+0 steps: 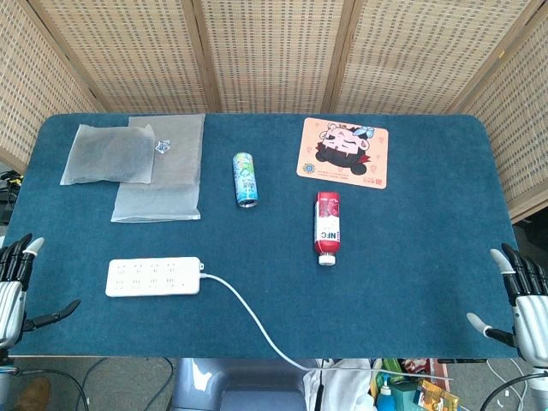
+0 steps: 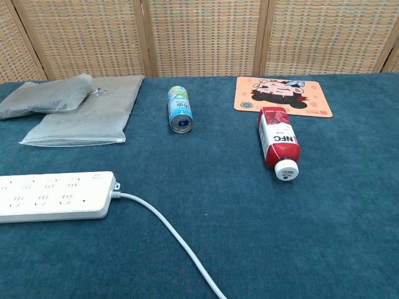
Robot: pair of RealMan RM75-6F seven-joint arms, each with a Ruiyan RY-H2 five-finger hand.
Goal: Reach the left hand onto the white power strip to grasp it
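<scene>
Down at the near left of the blue tabletop [image 1: 411, 282], the white power strip [image 1: 153, 276] lies flat with its cord [image 1: 248, 318] trailing off the front edge. Just left of it, above the tabletop's left edge and not touching it, the left hand [image 1: 15, 287] hangs with fingers spread and empty; the right hand [image 1: 518, 300] at the near right corner is likewise spread, holding nothing

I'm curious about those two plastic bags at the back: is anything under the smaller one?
The smaller bag lies partly on the larger flat bag, covering its left corner. The rest rests on the blue table. Anything else beneath is hidden.
</scene>
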